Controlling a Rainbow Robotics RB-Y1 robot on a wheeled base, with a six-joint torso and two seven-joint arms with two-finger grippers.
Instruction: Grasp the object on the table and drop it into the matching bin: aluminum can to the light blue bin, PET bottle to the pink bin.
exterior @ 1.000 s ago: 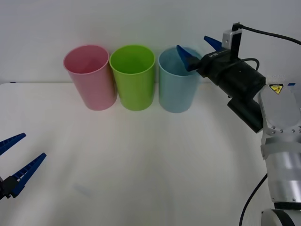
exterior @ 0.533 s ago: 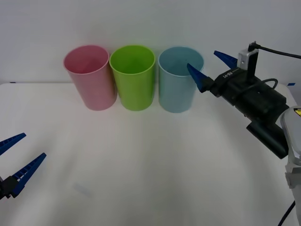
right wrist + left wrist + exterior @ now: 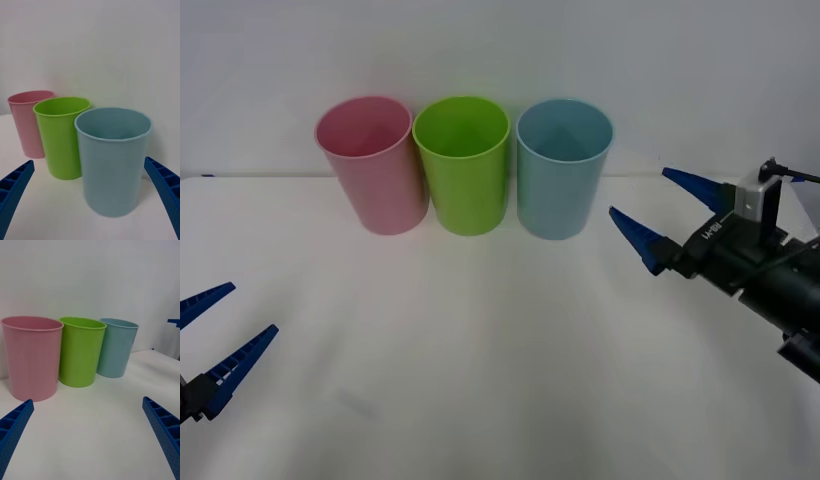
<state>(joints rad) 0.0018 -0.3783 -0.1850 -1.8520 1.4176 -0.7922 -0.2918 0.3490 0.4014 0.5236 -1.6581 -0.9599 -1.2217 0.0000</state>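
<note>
Bright, even light — soft shadows under bins [image 3: 465, 165], sharp focus.

Three tall round plastic buckets on show: one pink bin [image 3: 372, 163], one green bucket [image 3: 463, 163], one light blue bin [image 3: 562, 165]. One wide flat white table [image 3: 480, 360] carries all three. And two grippers with blue ribbed fingers, the left gripper [image 3: 215, 335] and the right gripper [image 3: 670, 215], each with two fingers, so four in all.

Spread blue fingers [image 3: 165, 187] face the light blue bin [image 3: 112, 165].
</note>
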